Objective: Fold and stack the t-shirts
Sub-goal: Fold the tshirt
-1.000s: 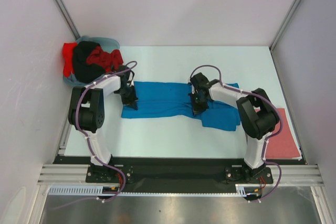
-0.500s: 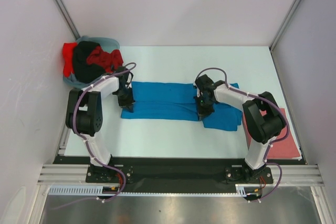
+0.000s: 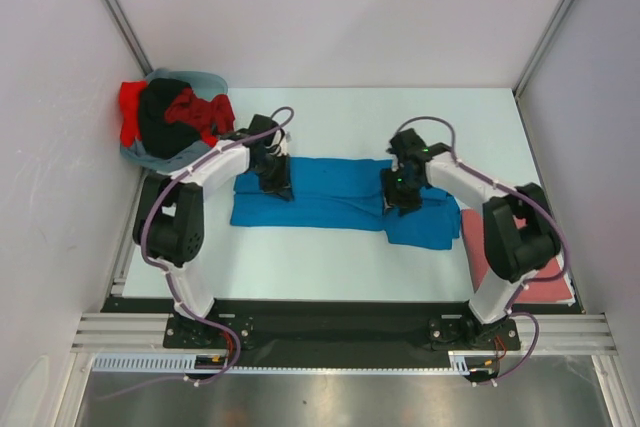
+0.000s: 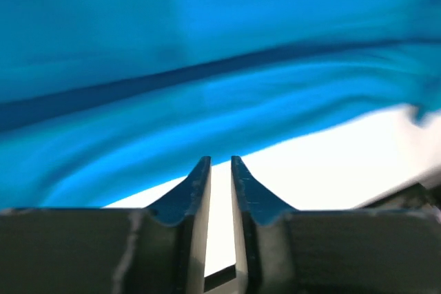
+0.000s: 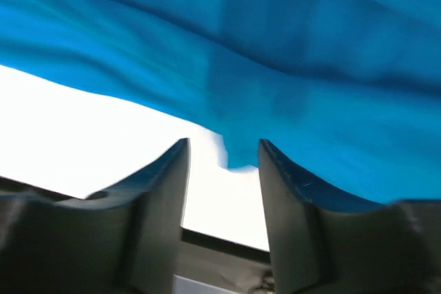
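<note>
One blue t-shirt point(image 3: 330, 192), folded into a long band, lies on the worktop point(image 3: 330, 257) directly under and between both pincers; it likely needs further folds. Status, left pincer point(image 3: 281, 189): narrowly parted, empty. Status, right pincer point(image 3: 396, 203): released, jaws wide. One pinkish-red t-shirt point(image 3: 548, 282), folded flat, lies near-right of the right pincer. Unfolded heap point(image 3: 175, 122) sits far-left of the left pincer.

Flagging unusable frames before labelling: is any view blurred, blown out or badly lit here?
Top external: sharp and evenly lit. Left wrist: blue t-shirt streaked with blur, table blown out white, own fingers crisp. Right wrist: same blur on the cloth, table overexposed too.
</note>
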Robot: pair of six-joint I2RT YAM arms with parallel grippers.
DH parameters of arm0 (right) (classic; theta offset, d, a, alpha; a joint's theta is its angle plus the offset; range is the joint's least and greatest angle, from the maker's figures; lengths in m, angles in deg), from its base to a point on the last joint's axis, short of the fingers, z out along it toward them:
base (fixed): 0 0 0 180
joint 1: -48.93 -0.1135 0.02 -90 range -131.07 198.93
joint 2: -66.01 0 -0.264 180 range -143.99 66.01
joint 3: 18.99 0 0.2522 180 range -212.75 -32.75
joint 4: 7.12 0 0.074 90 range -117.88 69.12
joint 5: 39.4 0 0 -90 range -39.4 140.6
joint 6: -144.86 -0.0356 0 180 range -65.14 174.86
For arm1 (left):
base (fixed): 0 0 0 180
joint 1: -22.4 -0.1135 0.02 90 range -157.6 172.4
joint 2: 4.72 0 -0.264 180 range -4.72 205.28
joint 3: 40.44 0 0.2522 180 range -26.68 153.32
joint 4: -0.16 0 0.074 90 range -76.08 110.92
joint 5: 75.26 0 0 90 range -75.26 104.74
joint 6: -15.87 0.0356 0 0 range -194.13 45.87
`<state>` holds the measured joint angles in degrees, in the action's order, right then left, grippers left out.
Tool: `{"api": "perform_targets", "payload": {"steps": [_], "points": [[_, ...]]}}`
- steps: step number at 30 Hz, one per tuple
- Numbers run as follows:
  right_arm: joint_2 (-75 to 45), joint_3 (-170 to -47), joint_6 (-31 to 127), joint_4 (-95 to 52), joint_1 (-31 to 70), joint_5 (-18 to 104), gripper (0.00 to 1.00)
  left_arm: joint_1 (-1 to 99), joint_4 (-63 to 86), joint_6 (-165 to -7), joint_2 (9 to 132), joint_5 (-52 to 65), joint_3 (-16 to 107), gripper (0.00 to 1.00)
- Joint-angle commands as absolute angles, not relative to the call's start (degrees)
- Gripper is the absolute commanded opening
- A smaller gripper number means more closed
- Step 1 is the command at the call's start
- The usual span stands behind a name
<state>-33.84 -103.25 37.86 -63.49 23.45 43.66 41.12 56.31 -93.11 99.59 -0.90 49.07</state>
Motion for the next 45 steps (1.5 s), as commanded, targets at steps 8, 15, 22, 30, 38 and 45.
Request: {"api": "perform_targets", "payload": {"steps": [8,15,22,30,38,45], "points": [[-14.6,-91.2,30.95,-72.55,44.96,42.33,0.68,54.46,41.18,-96.0,102.59,-21.3,55.23,0.36],[-8.72,-84.18,29.29,-73.01,52.7,43.13,0.77,65.81,32.21,-103.04,108.03,-17.44,57.25,0.37],[-3.16,-79.68,27.35,-65.8,53.32,45.5,0.56,73.29,36.57,-106.3,113.92,-7.95,61.82,0.37],[-7.02,-75.91,26.29,-60.97,53.76,45.42,0.42,75.13,41.17,-107.96,116.56,-0.3,64.11,0.4],[-6.76,-74.41,25.68,-59.64,53.76,46.55,0.48,76.28,40.64,-110.07,120.07,-1.17,64.29,0.41],[-7.99,-74.06,25.76,-58.77,53.94,47.96,0.45,76.98,39.76,-110.43,121.31,-3.01,65.17,0.36]]}}
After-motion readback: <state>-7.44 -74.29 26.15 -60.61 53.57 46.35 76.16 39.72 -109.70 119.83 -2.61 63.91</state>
